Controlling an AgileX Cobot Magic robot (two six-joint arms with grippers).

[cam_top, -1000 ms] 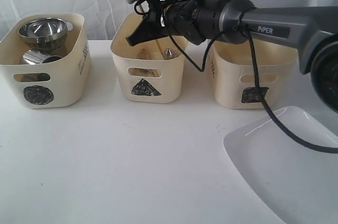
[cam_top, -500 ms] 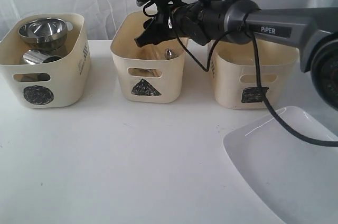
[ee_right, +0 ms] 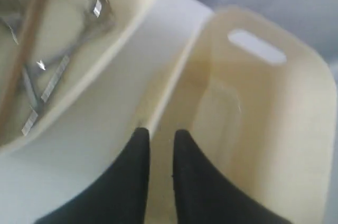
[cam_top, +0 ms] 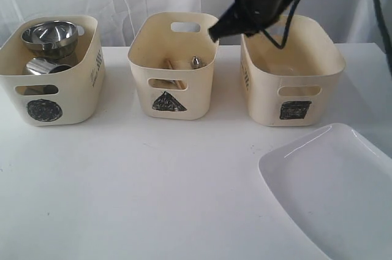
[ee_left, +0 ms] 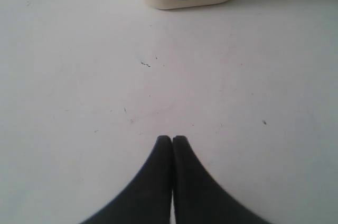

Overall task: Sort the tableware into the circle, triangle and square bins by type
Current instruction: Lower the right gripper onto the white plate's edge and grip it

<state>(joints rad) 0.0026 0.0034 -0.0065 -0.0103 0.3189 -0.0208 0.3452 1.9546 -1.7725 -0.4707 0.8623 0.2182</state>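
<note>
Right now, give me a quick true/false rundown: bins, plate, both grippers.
1. The large white rounded-rectangle plate lies on the white table, outside every bin. True.
2. The cream square-marked bin holds a shiny steel bowl. False: no tableware shows in it; the shiny steel bowl sits in the cream circle-marked bin.
3. The left gripper is shut over bare table. True.
4. The right gripper grips wooden chopsticks. False: its jaws stand slightly apart with nothing between them, above the square-marked bin's rim.
5. Steel cutlery lies in the cream triangle-marked bin. True.
</note>
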